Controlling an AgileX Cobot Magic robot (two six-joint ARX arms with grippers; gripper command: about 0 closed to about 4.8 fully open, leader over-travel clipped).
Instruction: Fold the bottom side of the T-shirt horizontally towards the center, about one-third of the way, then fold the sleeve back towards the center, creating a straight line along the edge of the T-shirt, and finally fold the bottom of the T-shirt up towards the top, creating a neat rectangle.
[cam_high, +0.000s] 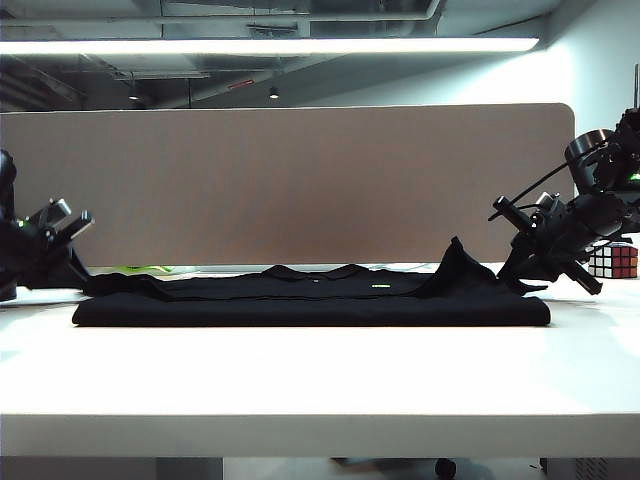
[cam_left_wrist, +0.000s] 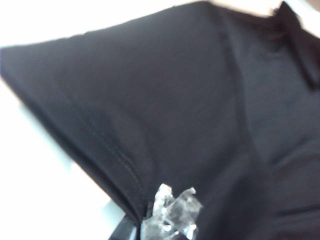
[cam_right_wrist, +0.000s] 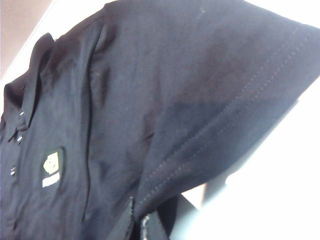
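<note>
From my station I see a white table (cam_high: 320, 375) running the full width of the exterior view, its top smooth and brightly lit, with a pale front edge catching the light. Behind it stands a beige partition panel (cam_high: 290, 180) with a rounded upper corner, and above that a long ceiling light strip (cam_high: 270, 45) glares under exposed pipes and ducts. The T-shirt (cam_high: 310, 300) lies flat across the middle of the table as a long, low black band, its collar facing the partition and the small yellow-green chest mark (cam_high: 380, 287) showing on top. My left gripper (cam_high: 75, 275) sits at the shirt's left end, low against the table; in the left wrist view its fingertips (cam_left_wrist: 170, 215) are pressed together on the hemmed sleeve edge, with a clear, shiny fingertip showing in front of the black cloth. My right gripper (cam_high: 525, 285) is at the right end, where the fabric is pulled up into a small peak beside it; in the right wrist view its jaws are pinched on the stitched sleeve hem, only dark slivers of the fingers (cam_right_wrist: 145, 225) showing under the cloth. A Rubik's cube (cam_high: 612, 260) rests on the table behind the right arm, apart from the shirt. Something green (cam_high: 140, 269) peeks out behind the shirt's left end; I cannot tell what it is.
</note>
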